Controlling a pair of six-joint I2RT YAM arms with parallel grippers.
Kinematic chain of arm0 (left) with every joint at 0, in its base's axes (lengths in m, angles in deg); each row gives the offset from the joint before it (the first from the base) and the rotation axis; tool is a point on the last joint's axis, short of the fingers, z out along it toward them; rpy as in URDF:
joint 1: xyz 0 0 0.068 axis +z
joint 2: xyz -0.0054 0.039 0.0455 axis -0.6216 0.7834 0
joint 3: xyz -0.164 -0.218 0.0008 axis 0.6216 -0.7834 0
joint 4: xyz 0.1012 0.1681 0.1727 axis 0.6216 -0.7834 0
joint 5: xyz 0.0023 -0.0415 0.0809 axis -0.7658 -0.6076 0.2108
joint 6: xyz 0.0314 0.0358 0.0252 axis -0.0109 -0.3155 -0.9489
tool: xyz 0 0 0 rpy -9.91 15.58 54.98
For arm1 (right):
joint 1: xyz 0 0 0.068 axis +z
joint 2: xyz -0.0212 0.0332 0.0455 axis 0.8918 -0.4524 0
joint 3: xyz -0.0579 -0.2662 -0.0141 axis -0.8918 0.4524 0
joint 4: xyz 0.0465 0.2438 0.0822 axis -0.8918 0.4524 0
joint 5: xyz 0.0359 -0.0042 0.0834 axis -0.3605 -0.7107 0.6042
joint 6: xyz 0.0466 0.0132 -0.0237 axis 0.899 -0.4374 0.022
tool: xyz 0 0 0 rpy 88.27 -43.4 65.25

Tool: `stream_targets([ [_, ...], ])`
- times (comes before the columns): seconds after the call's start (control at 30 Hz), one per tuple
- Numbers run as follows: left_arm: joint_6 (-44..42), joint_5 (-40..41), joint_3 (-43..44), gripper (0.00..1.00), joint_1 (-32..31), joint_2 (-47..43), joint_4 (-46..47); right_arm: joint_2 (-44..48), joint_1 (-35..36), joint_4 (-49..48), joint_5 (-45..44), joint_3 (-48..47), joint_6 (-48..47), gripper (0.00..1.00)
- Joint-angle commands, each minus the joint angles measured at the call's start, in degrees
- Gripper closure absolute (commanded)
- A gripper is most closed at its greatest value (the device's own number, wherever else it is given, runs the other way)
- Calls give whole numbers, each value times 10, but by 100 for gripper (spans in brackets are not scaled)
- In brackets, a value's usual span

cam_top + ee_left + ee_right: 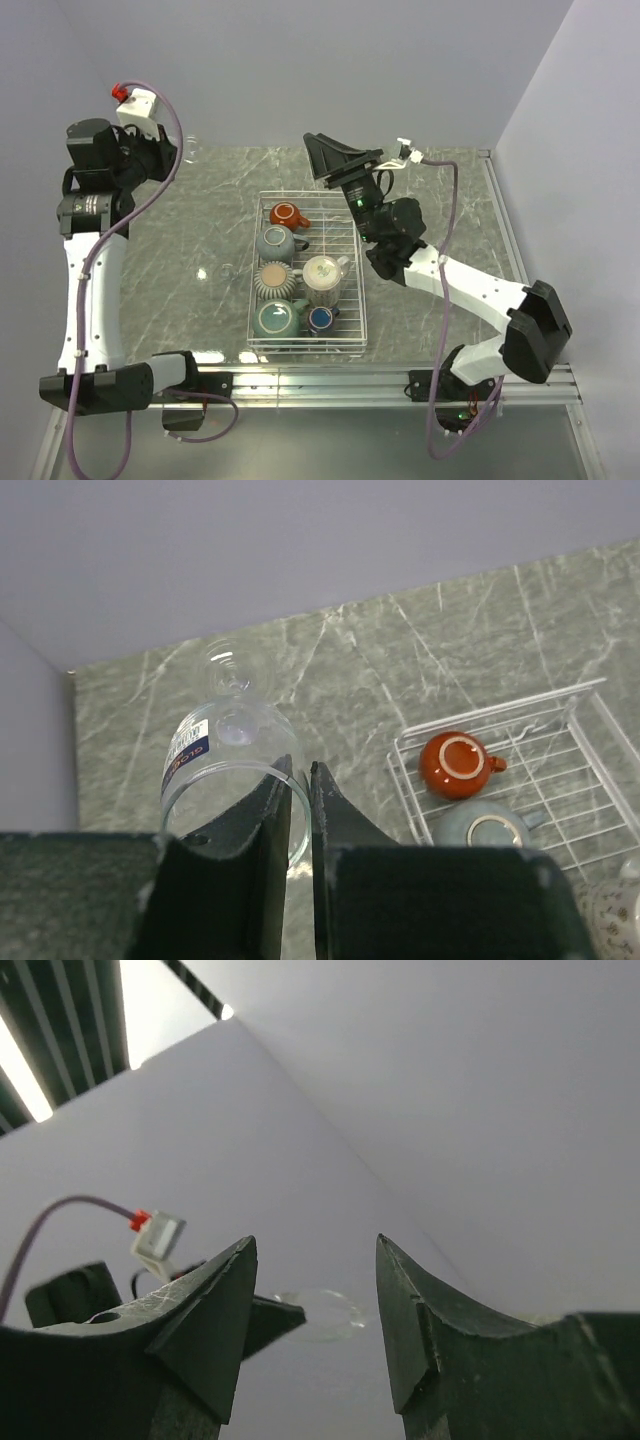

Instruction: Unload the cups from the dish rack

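1. Cups: six ceramic cups (275,242) sit in the white wire dish rack (360,300) at frame centre.
2. One clear stemmed glass (232,742) is at upper left, above the grey marble tabletop (200,220).
3. Left claw (302,770) is clamped on its rim. The glass looks thin, slippery and fragile, so light pressure seems wise.
4. Right claw (315,1300) stands apart and empty.

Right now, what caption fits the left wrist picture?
Left fingers pinch a clear glass by its rim, beside the rack holding a red mug.
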Motion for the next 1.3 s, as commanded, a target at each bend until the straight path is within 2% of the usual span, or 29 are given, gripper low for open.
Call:
stream_targets([
  [0.0,-94,-3,49,100,0,-9,-72,27,11,19,28,13,-81,42],
  [0.23,-174,-28,97,100,1,55,-181,68,18,53,42,33,-140,42],
  [0.43,-197,-55,121,100,0,112,-198,81,19,62,40,48,-162,42],
  [0.6,-199,-69,138,100,-4,166,-215,87,22,75,39,54,-175,41],
  [0.87,-203,-55,147,100,-59,210,-232,84,24,87,33,53,-186,41],
  [1.27,-197,-11,159,100,-102,270,-267,86,25,97,25,55,-200,41],
])
